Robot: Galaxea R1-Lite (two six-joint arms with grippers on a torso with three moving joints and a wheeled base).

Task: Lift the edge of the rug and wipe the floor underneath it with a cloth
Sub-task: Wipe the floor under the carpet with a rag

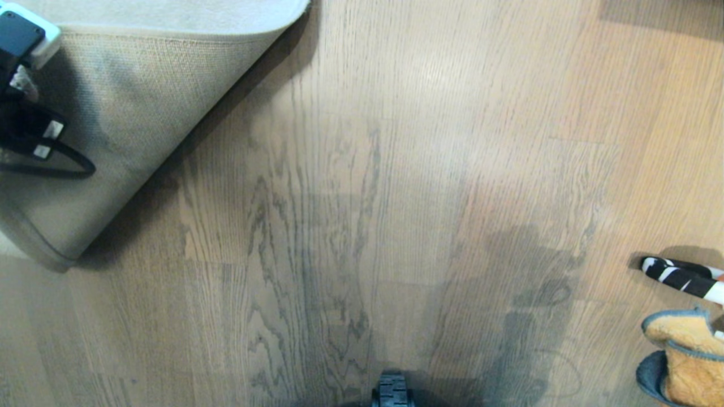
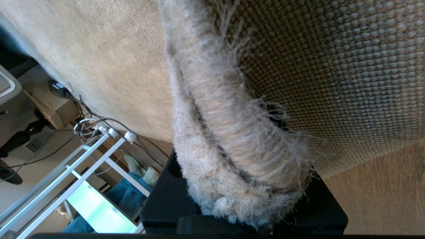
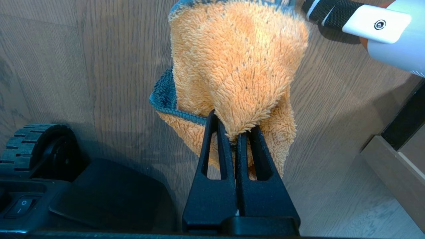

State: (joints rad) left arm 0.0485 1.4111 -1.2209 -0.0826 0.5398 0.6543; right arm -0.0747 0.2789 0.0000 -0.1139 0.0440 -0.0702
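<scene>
The rug edge (image 2: 232, 149), a fuzzy pale border, is clamped in my left gripper (image 2: 239, 202), whose black fingers (image 2: 162, 202) stand on either side of it. The rug corner (image 1: 130, 124) is folded up at the far left, tan woven backing showing, beside my left arm (image 1: 22, 113). Grey-brown floor (image 1: 362, 215) lies bare beside the fold. My right gripper (image 3: 234, 131) is shut on a pinch of the fluffy orange cloth (image 3: 239, 59) with grey trim, just above the planks. That cloth (image 1: 687, 350) also shows at the near right edge of the head view.
A black-and-white striped handle (image 1: 679, 277) with a white body (image 3: 382, 23) lies on the floor next to the cloth. My base wheel (image 1: 390, 390) is at the front centre. Low furniture (image 3: 398, 149) stands near the right arm. Beyond the rug are cables, a white frame (image 2: 83, 166) and a person's feet (image 2: 142, 169).
</scene>
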